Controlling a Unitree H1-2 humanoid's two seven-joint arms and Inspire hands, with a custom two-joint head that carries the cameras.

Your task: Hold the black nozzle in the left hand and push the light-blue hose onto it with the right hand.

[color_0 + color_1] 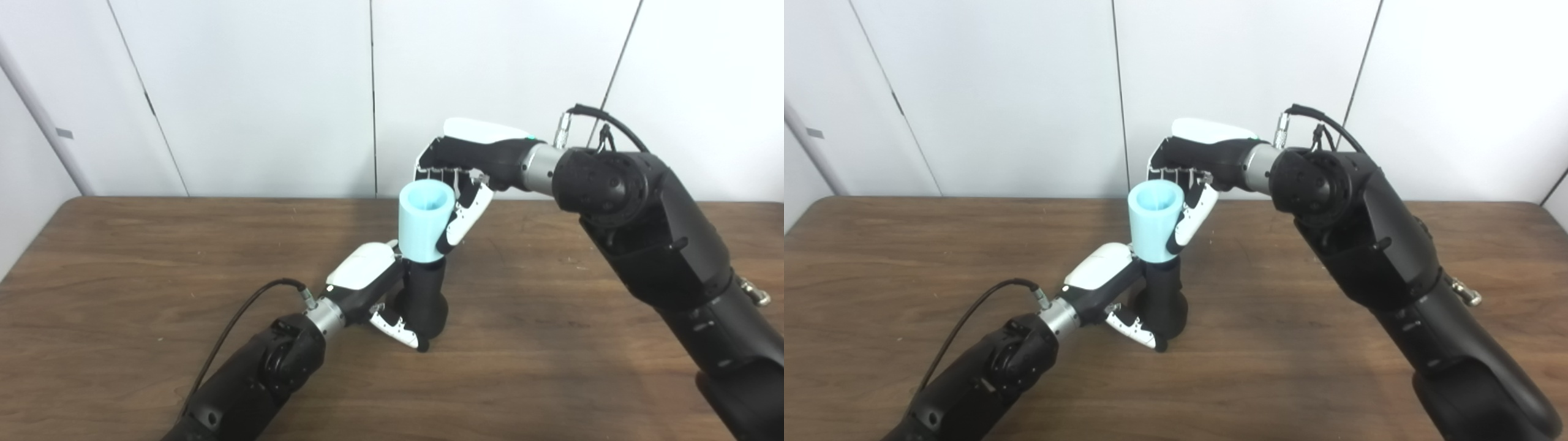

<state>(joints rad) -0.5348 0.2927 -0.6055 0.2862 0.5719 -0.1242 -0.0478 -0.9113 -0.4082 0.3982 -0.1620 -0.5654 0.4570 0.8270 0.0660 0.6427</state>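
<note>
Nearest, the left hand (373,288) is wrapped around the nozzle (424,300), which stands upright with its flared base on the surface (184,275). Directly above, sharing that vertical axis, the hose (424,223) sits with its lower end over the nozzle's tip. Farther back, the right hand (465,177) pinches the hose from behind, so seating it looks like a straight downward push.

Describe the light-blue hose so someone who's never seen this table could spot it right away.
Look at the middle of the brown wooden table, where the two hands meet. The light-blue hose stands upright on top of the black nozzle, held by the right hand. It is the only pale blue thing here, a short open-topped tube.
</note>
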